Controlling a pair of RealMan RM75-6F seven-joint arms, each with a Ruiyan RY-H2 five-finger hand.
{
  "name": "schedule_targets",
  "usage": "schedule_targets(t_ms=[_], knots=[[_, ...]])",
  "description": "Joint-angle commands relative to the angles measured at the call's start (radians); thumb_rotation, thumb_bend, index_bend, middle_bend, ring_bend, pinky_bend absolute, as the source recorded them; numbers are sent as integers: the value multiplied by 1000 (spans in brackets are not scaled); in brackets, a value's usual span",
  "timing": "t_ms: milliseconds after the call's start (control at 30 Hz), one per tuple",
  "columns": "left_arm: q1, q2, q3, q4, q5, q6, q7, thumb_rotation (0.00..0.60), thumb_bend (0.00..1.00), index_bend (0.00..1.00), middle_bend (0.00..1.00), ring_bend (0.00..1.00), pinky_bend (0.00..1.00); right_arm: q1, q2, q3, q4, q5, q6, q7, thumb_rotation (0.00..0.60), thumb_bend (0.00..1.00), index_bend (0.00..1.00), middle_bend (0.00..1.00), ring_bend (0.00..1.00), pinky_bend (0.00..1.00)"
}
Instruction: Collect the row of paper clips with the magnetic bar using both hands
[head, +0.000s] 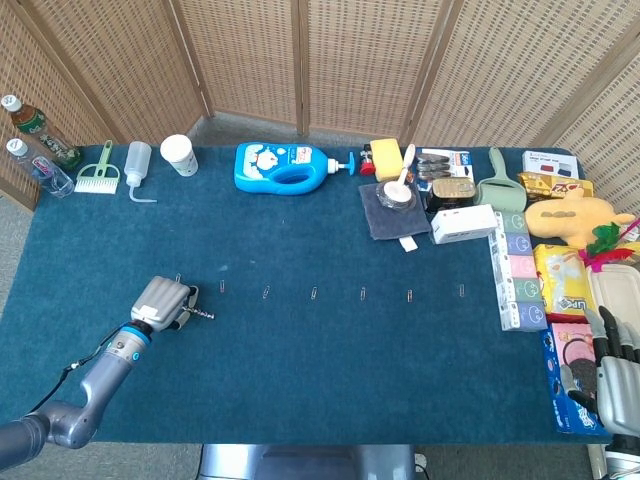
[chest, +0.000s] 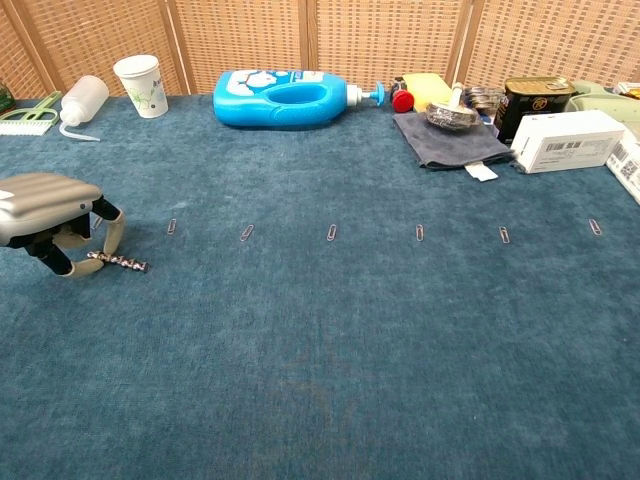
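Pinching the magnetic bar (chest: 118, 262), left robot hand (chest: 45, 208) rests; right robot hand (head: 620, 372) open, fingers spread.

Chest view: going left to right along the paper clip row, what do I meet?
Left hand → magnetic bar it pinches → six paper clips: first, second, third, fourth, fifth, sixth.

Small metal paper clips (chest: 332, 232) sit well apart in a straight left-to-right row on the blue bench (chest: 330, 350), while the short beaded magnetic bar (chest: 118, 262) lies flat near the row's left end, its left tip at the left hand (chest: 50, 210).
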Motion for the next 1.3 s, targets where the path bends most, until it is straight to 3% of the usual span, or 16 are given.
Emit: schedule_targets(t_ms=[33, 667, 1300], knots=[[-1, 2, 1, -2, -2, -2, 1, 600, 380, 564, 1000, 1000, 1000, -1, -1, -1, 2, 0, 0, 4, 600, 393, 9, 45, 0, 87], [-14, 54, -8, -65, -5, 5, -4, 600, 492, 621, 1000, 1000, 1000, -12, -4, -2, 16, -12, 13, 28, 600, 393, 15, 48, 0, 87], [12, 267, -36, -281, 30, 120, -5, 600, 507, 634, 1000, 1000, 1000, -11, -18, -2, 46, -33, 15, 68, 600, 393, 15, 48, 0, 87]])
